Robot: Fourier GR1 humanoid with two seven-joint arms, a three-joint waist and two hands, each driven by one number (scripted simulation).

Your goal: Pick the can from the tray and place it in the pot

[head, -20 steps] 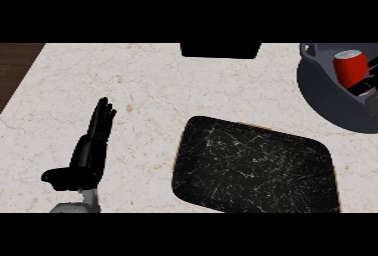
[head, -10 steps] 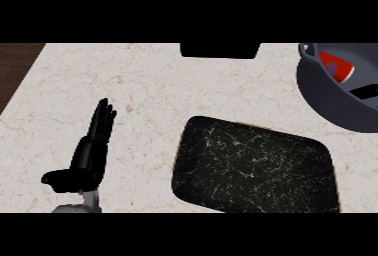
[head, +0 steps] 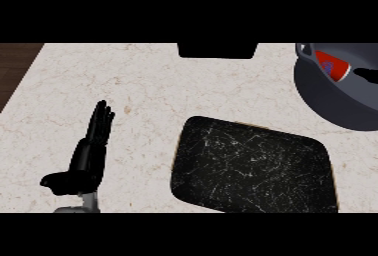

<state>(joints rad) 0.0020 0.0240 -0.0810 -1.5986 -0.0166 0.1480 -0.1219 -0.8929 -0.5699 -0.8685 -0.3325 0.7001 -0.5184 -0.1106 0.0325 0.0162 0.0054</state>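
A red can point(head: 332, 66) lies tilted inside the dark grey pot point(head: 332, 107) at the counter's upper right corner. Just right of the can, a small black tip point(head: 366, 74) pokes in from the right edge. It looks like part of my right hand, and it does not touch the can. The black scratched tray point(head: 251, 170) lies at the lower middle with no can on it. My left hand point(head: 87, 157) rests open on the counter at the lower left, fingers straight and pointing away from me.
A black box-like object point(head: 218, 50) sits at the counter's far edge, top centre. A dark wooden strip point(head: 15, 65) runs past the counter's left edge. Pale marble counter point(head: 148, 90) spreads between my left hand and the tray.
The can stood upright in the pot a second ago, then tipped over, and now lies tilted. The black shape beside it has drawn back toward the right edge. My left hand has not moved.
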